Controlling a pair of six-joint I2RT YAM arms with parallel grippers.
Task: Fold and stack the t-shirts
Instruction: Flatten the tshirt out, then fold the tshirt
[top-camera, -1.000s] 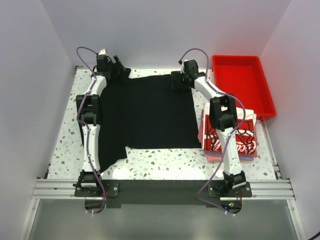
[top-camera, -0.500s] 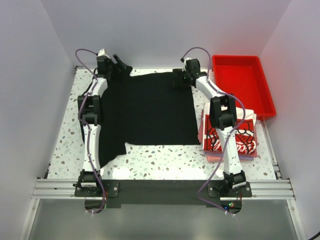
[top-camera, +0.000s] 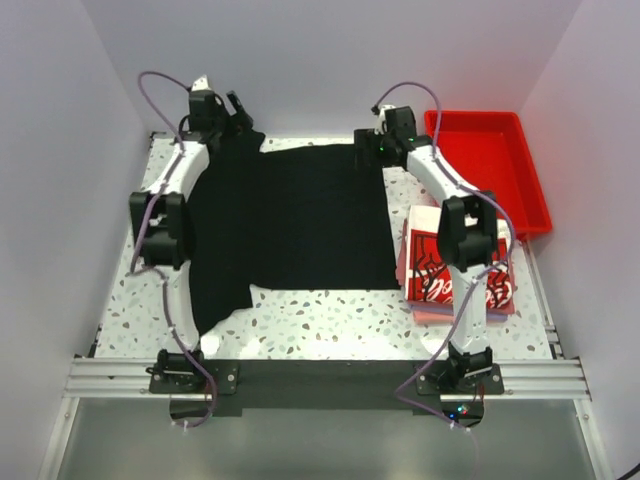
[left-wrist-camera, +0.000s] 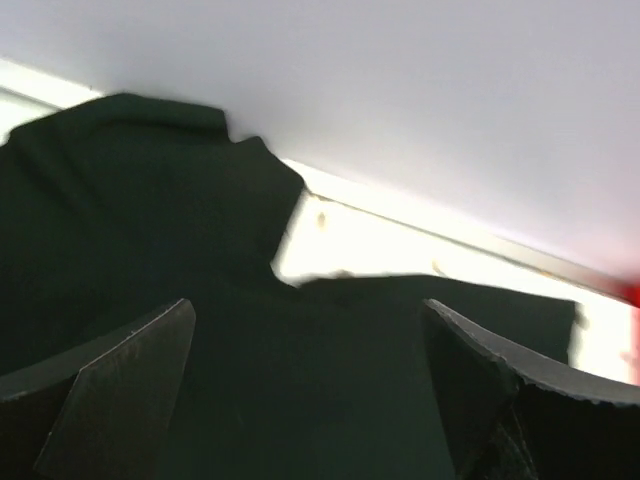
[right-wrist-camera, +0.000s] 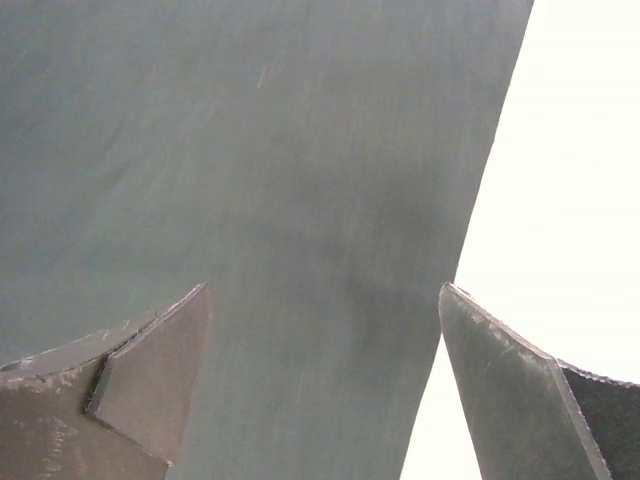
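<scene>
A plain black t-shirt (top-camera: 290, 220) lies spread flat over the middle of the table, one sleeve hanging toward the front left. My left gripper (top-camera: 238, 112) hovers open at the shirt's far left corner; in the left wrist view the black cloth (left-wrist-camera: 200, 260) lies beneath the wide-apart fingers (left-wrist-camera: 130, 380). My right gripper (top-camera: 372, 150) hangs open over the far right corner, where the shirt's edge (right-wrist-camera: 300, 200) runs between its fingers (right-wrist-camera: 520, 390). A folded white t-shirt with a red-and-black print (top-camera: 432, 272) tops a pinkish folded stack at the right, partly hidden by the right arm.
A red plastic tray (top-camera: 490, 170) stands at the back right corner, beside the folded stack. White walls close in the speckled table (top-camera: 330, 320) on three sides. The arm bases sit on a rail at the near edge.
Both arms have stretched farther toward the back wall and bowed outward. The black shirt's near edge has pulled a little away from the front. Both grippers stay open.
</scene>
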